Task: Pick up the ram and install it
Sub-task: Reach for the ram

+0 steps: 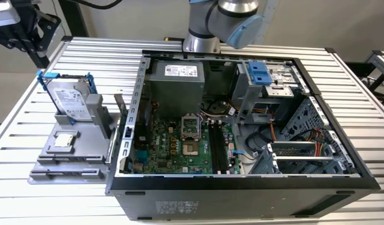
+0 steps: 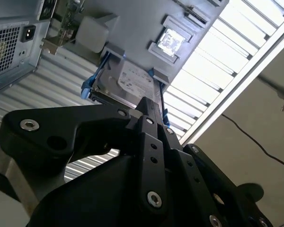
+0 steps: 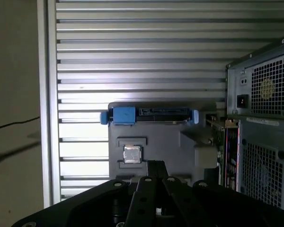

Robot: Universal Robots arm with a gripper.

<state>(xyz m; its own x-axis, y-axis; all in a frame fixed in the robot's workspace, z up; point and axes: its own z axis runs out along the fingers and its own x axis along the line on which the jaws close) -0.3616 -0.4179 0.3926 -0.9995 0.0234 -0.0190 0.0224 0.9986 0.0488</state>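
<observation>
Gripper [image 2: 150,105] seems drawn shut in both wrist views. Its two black finger linkages meet at one narrow tip and nothing can be seen between them, so it appears to carry nothing. It hangs above the grey parts tray [image 1: 67,165], over the hard drive [image 3: 151,115] with blue brackets and the small square processor chip [image 3: 132,154].

Taking the exterior view as a clock face, the open computer case [image 1: 242,183] sits in the centre. The tray lies at 9 o'clock from it, and the arm [image 1: 232,16] rises at 12 o'clock. The ram [image 1: 119,115] is most likely a thin strip standing in one of the long narrow holders at the tray's 6 o'clock edge. This is not sure, because it is seen almost edge-on. The dark memory slots [image 1: 218,146] on the motherboard [image 1: 173,150] look unfilled, so the picking is judged not yet done.

To do this step well, the jaws should open before going down. They should be turned so the pads face the two flat sides of the strip, not its thin ends. A hold near the middle of the upper edge would keep it from swinging. The case wall is close by, so a straight, slow descent and a vertical lift seem safest.
</observation>
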